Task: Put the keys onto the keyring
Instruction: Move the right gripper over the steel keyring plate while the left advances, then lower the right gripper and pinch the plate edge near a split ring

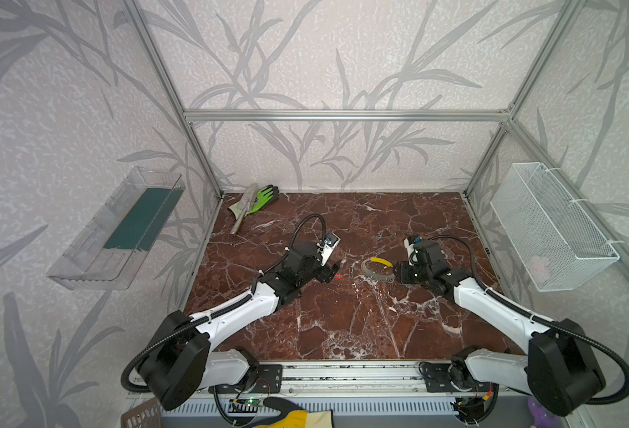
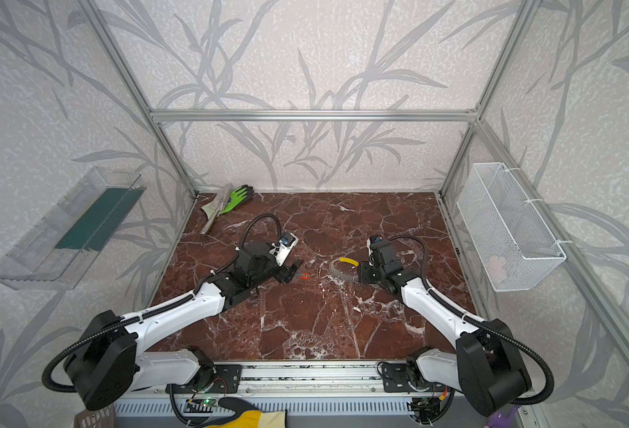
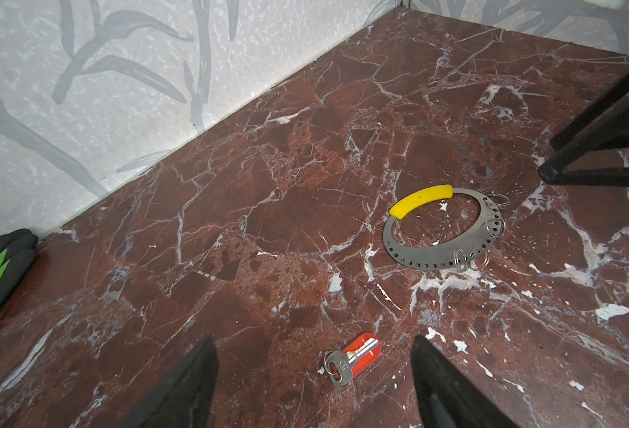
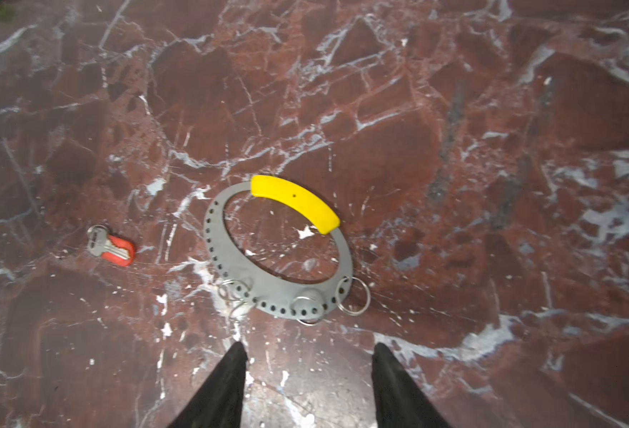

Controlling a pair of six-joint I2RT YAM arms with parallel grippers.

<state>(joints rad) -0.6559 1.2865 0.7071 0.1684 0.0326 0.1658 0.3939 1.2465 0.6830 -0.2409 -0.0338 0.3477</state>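
One silver key with a red-orange cover (image 3: 353, 357) and a small split ring lies flat on the marble floor, seen also in the right wrist view (image 4: 112, 248) and as a red speck in both top views (image 1: 338, 276) (image 2: 304, 276). My left gripper (image 3: 313, 339) (image 1: 333, 270) stands open just short of it, a finger on either side, touching nothing. The keyring (image 3: 409, 255) (image 4: 227, 259) (image 1: 370, 274) (image 2: 337, 272), a flat grey hoop with a yellow arc and several small split rings (image 4: 353, 296), lies to the right. My right gripper (image 4: 308, 344) (image 1: 396, 272) is open, its tips just short of the hoop's edge.
A green and black glove (image 1: 266, 196) and a grey metal tool (image 1: 242, 211) lie in the back left corner. A clear plastic bin (image 1: 120, 229) hangs on the left wall and a white mesh basket (image 1: 550, 229) on the right wall. A yellow glove (image 1: 298, 417) sits below the front rail.
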